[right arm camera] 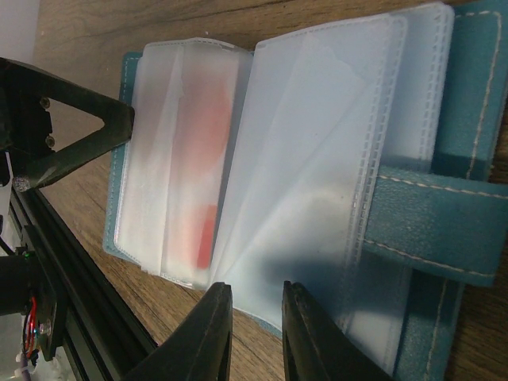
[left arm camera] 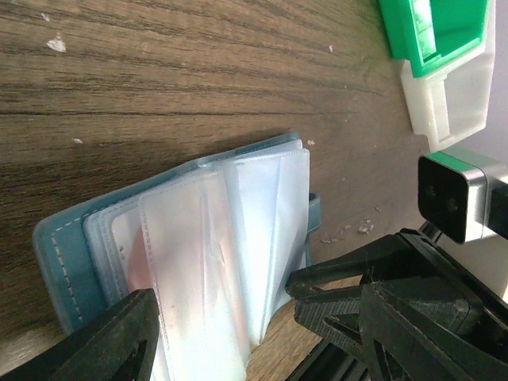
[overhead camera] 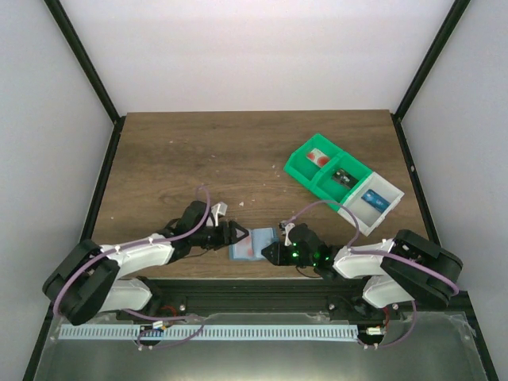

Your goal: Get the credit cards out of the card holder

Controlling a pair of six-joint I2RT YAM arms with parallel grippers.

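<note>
The light-blue card holder (overhead camera: pixel 252 243) lies open on the wooden table between my two grippers, its clear sleeves (left arm camera: pixel 238 238) fanned up. A pinkish-red credit card (right arm camera: pixel 203 151) shows through the sleeves of the left half; it shows faintly in the left wrist view as the card (left arm camera: pixel 136 255). My left gripper (overhead camera: pixel 235 236) is at the holder's left edge, open wide, with the sleeves (right arm camera: pixel 317 143) standing between its fingers (left arm camera: pixel 119 341). My right gripper (right arm camera: pixel 258 333) is at the holder's near right edge (overhead camera: pixel 270 252), its fingers a narrow gap apart with nothing between them.
A row of green and white compartment bins (overhead camera: pixel 341 182) with small items stands at the back right; their corner (left arm camera: pixel 444 71) shows in the left wrist view. The table's black front rail (right arm camera: pixel 71 270) runs just in front of the holder. The left gripper's finger (right arm camera: pixel 75 147) sits at the holder's left edge.
</note>
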